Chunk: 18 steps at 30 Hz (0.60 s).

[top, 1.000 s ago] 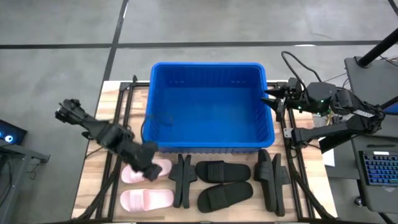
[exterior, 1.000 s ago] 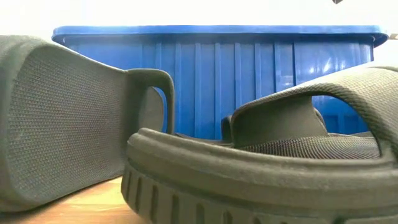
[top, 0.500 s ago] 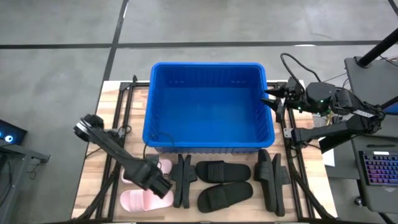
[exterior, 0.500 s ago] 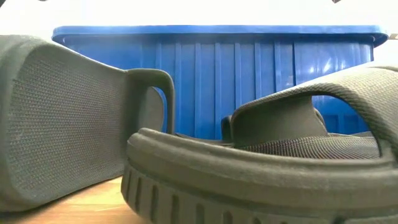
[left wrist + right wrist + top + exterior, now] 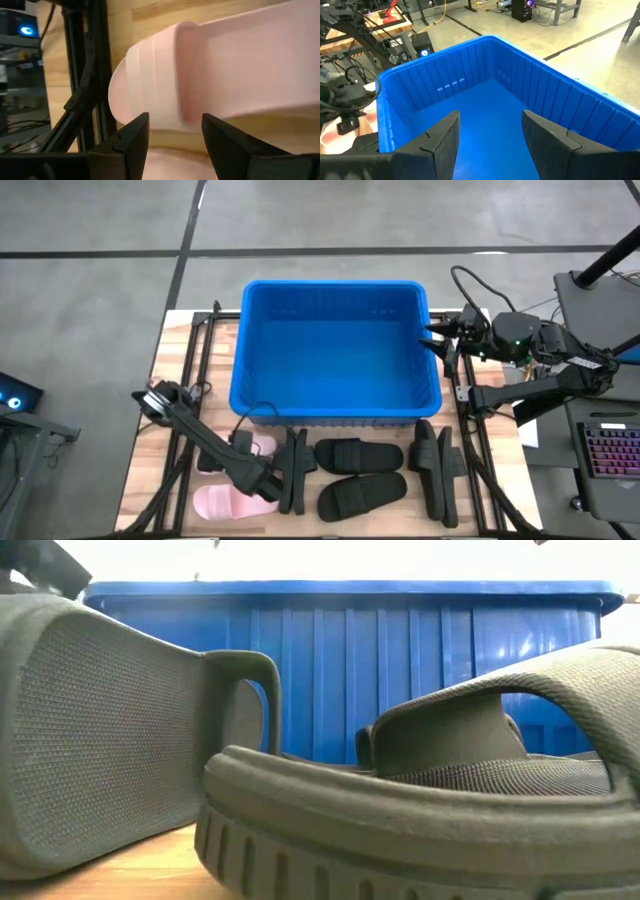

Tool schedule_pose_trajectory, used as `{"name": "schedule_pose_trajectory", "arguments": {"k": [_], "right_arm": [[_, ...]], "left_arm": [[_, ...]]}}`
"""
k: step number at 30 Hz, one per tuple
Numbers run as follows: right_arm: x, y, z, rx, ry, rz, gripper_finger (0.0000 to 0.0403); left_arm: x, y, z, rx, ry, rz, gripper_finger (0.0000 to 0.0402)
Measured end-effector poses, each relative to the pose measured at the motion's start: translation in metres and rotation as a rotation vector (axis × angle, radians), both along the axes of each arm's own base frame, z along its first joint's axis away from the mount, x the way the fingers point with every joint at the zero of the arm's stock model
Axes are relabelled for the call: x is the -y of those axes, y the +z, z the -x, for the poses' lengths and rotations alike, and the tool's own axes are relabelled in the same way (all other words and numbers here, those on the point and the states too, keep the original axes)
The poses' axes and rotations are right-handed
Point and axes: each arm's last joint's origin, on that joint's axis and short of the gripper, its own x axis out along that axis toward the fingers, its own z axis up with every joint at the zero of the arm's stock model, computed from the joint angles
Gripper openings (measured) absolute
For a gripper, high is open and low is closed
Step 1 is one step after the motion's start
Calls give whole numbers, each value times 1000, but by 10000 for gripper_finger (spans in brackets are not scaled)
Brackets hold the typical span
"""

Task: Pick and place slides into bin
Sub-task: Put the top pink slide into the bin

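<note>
Pink slide (image 5: 232,502) flat — long axis left-right; left gripper (image 5: 262,483) above.

Bright blue ribbed bin (image 5: 335,350) — pale pink slides (image 5: 235,501) beside black ones (image 5: 360,455) (textured footbeds).

A robotics lab or workshop. The floor (image 5: 100,240) is bare grey concrete marked with dark lines. The wooden tabletop (image 5: 170,360) sits in a black metal frame (image 5: 195,370). A keyboard (image 5: 610,455) lies on a desk alongside. Beyond the bin (image 5: 485,95), the right wrist view shows metal benches (image 5: 560,10), cables (image 5: 445,15) and lit electronics (image 5: 527,5).
</note>
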Motion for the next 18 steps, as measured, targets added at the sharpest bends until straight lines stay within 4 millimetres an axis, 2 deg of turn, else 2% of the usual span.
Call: {"name": "schedule_pose_trajectory", "arguments": {"k": [10,13,18], "right_arm": [[0,0,0,0,5,1,203],[-1,0,0,0,23,-6,203],[-1,0,0,2,24,-12,203]], "left_arm": [[1,-42,2,-159,23,-69,159],[0,-48,6,-175,20,-80,121],[0,-48,12,-166,8,-74,17]]}}
